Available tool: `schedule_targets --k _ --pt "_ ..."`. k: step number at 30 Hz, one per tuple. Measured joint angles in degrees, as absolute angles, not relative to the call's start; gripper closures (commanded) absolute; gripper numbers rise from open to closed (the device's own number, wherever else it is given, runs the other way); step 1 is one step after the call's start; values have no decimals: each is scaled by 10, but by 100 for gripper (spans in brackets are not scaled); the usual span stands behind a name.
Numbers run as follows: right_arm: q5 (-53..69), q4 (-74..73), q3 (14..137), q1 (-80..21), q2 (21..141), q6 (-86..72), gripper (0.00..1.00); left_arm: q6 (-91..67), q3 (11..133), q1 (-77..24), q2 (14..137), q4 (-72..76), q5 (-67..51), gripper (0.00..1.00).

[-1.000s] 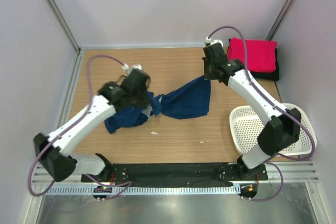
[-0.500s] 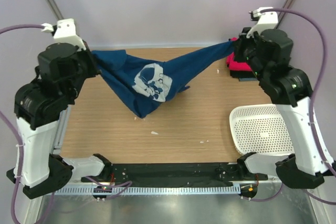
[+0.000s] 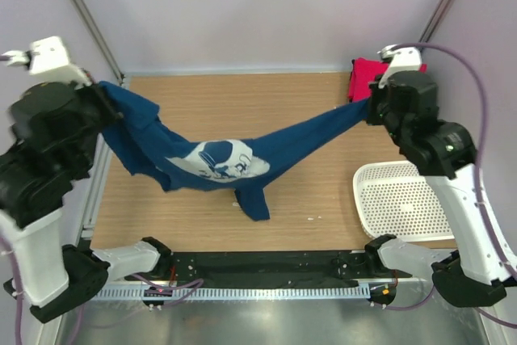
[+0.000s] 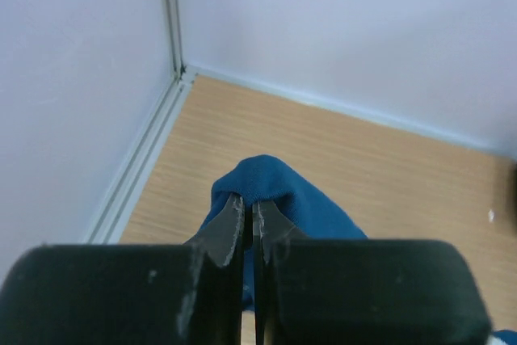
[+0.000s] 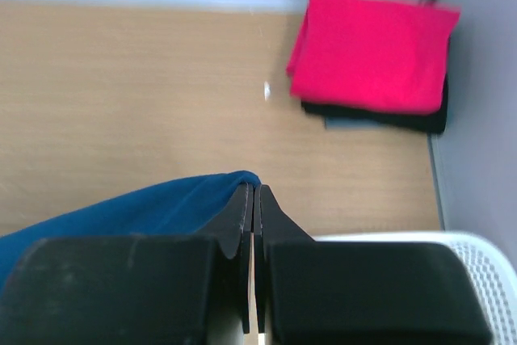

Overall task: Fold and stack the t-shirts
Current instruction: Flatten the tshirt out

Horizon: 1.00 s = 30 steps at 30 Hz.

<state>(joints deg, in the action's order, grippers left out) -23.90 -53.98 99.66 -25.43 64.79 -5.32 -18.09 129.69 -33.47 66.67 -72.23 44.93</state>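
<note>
Now the navy t-shirt (image 3: 279,143) hangs as a slack hammock across the table (image 3: 242,103). A second ago it lay bunched on the wood; half a second ago it was pulled taut and high between the arms. Since then the span has dropped and sagged, the pale print (image 3: 218,159) has creased near the middle, and a loose tail (image 3: 254,204) dangles toward the near edge. I read this as the spreading step. The shirt is opened out and coming down to be laid flat, with no fold made yet.

Both ends are firmly pinched. The left gripper (image 4: 249,208) has its jaws nearly together on a rounded fold of blue cloth, up by the far left corner. The right gripper (image 5: 254,195) is likewise closed on a thin edge of the same shirt, above the right side of the table.

The stack waits in the far right corner, with the pink-red t-shirt (image 5: 367,46) folded on top of the black t-shirt (image 5: 404,119). The white basket (image 3: 404,199) sits near right.

From above I cannot see whether the tail touches the wood. Nor can I tell which parts of the shirt the fingers hold, shoulder or hem. My right arm covers most of the stack in the top view, and the black shirt shows only as a sliver in the wrist view. A greyish strip beside it is too small to identify. The arm's bulk hides the left fingertips overhead.
</note>
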Motion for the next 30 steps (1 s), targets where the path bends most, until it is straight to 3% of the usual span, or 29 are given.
schedule_targets --k 4,11,18,20,21,24,26,30 --pt "-223 -513 849 -254 646 -76 99 -194 1183 -269 701 -698 374 100" --pt "-88 -467 555 -258 627 -176 99 -225 891 -135 813 -568 192 100" --pt "29 -485 489 -313 581 -257 98 -255 807 -67 843 -524 130 100" --pt "52 -494 490 -346 583 -269 77 -261 793 -57 836 -509 130 100" --pt "60 -502 492 -361 590 -272 48 -265 783 -52 831 -504 130 100" --pt "59 -538 508 -399 632 -271 17 -272 731 -32 804 -494 131 100" --pt "33 -568 539 -409 668 -263 11 -281 690 -16 779 -494 135 100" --pt "-33 -580 658 -406 733 -253 10 -301 615 8 720 -501 137 100"
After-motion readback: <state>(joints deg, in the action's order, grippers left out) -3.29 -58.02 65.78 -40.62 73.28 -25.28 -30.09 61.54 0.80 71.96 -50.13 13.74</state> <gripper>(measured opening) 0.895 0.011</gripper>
